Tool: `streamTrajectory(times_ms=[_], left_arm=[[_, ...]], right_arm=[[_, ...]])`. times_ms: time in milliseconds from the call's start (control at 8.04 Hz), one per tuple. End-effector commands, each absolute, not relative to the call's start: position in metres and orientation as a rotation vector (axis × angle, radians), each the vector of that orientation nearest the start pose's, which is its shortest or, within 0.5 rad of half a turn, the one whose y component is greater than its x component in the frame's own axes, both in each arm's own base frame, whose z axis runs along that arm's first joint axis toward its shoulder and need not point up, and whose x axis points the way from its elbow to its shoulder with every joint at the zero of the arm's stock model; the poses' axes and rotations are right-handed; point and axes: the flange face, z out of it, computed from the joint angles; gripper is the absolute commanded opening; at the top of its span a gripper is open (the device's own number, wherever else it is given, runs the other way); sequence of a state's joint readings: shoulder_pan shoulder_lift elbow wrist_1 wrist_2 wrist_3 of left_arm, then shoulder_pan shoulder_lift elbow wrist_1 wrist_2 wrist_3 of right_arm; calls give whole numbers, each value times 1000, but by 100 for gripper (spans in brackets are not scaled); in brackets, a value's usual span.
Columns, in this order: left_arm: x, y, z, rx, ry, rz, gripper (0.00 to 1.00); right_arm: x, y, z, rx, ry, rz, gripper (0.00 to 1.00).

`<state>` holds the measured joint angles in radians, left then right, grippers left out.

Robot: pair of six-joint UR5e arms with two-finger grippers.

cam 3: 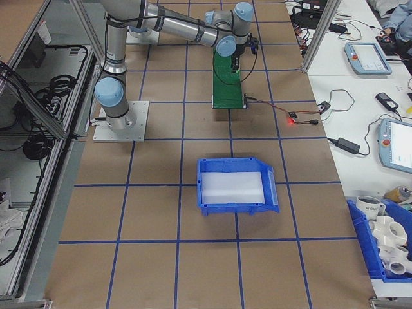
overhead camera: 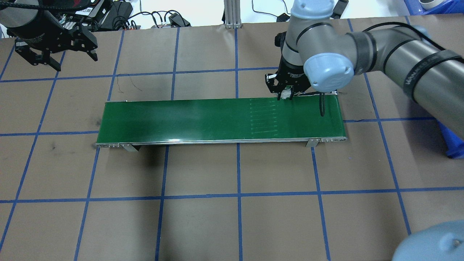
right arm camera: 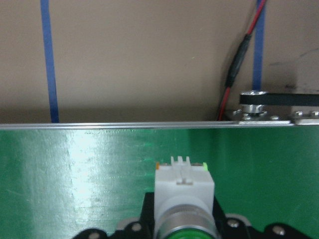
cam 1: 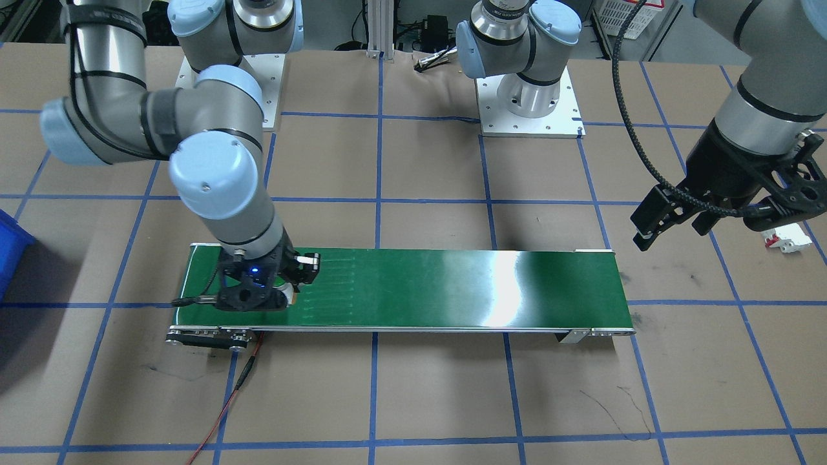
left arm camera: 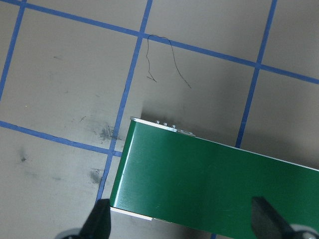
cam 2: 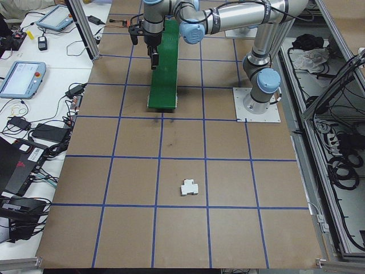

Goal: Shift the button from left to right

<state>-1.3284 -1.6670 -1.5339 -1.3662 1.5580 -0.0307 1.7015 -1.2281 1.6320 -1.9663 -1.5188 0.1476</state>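
Observation:
The button (right arm camera: 183, 186), a white block with a green cap, sits between the fingers of my right gripper (overhead camera: 285, 95), which is shut on it. It hangs low over the right end of the green conveyor belt (overhead camera: 217, 116), near the belt's far edge. From across the table the same gripper (cam 1: 287, 294) shows at the belt's left end, with only a white bit of the button showing. My left gripper (overhead camera: 59, 59) is open and holds nothing, off the belt's left end; its two fingertips (left arm camera: 102, 219) frame the belt's corner from above.
A white breaker block (cam 1: 788, 239) with red marks lies on the brown table beside the left gripper. A blue bin (cam 3: 235, 187) stands beyond the belt's right end. A red cable (cam 1: 226, 407) trails from the belt's motor end.

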Motion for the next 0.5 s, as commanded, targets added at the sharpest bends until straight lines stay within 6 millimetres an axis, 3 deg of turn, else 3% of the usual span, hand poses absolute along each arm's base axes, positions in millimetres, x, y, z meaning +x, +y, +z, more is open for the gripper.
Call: streamTrajectory(times_ms=[0,124,249,373], left_arm=[[1,-563,477,-425,3103,-230,100],[0,-564,476,-425,3106,-230,100],[1,-566,473,-427,3108,-224,100],[1,-568,470,-428,3109,-216,100]], right_arm=[[135,-601,377,167,3070,-70,0],[108,-602,398,104,3104,-70,0],[60,-597,421,106,3144,-72,0],[6,-591,430,101,3147,-30,0]])
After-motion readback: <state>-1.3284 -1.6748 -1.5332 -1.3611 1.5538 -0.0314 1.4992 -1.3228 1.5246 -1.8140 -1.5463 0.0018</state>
